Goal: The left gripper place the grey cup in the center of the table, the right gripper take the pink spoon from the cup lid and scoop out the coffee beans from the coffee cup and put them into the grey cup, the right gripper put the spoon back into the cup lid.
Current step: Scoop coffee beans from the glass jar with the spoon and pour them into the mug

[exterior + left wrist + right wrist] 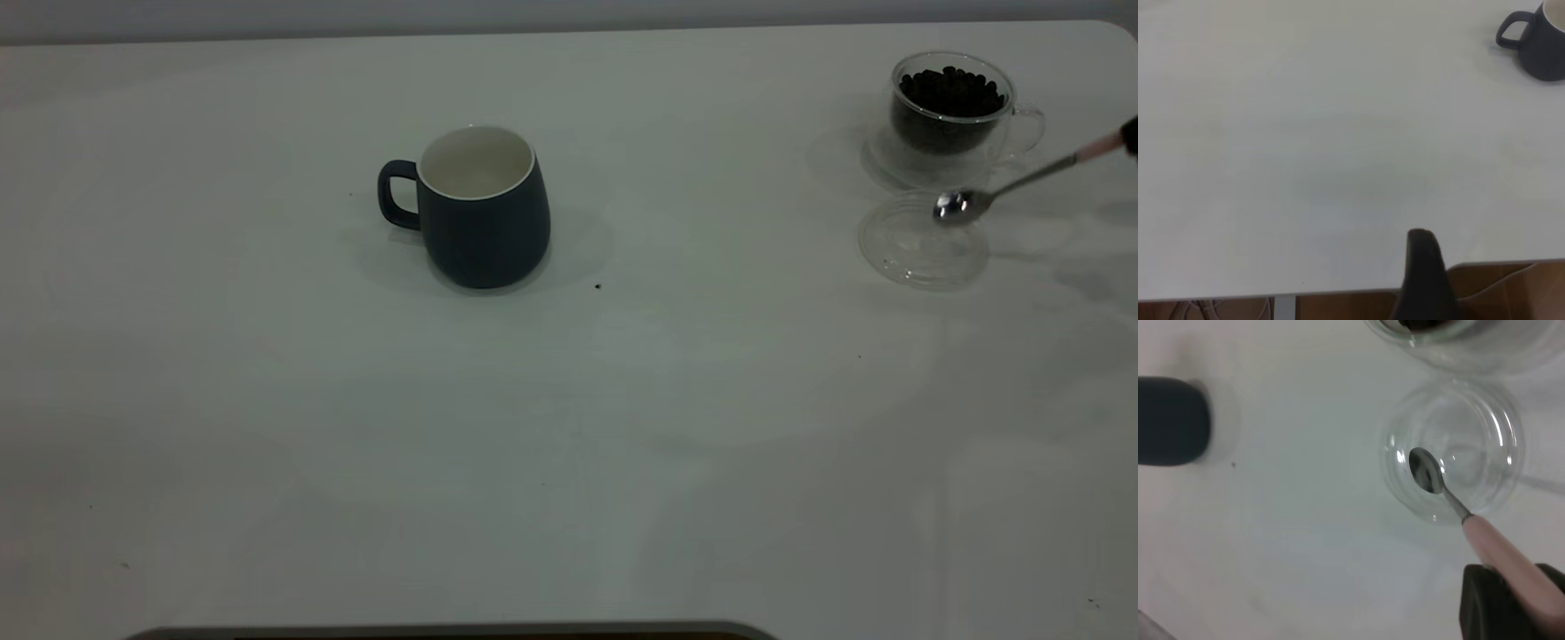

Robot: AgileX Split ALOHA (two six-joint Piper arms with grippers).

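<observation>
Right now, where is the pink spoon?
In the exterior view, the pink spoon is at the far right, held by the right gripper, its bowl over the cup lid.

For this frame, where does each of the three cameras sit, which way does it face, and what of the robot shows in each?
Exterior view: above the table, looking down across it at the grey cup, coffee cup, cup lid; only the right gripper shows, at the right edge.
Left wrist view: high above the table's edge, looking across bare tabletop; one dark finger of the left gripper shows.
Right wrist view: looking down on the lid; the gripper's fingers hold the pink spoon.
Shared: the grey cup appears in all three.
</observation>
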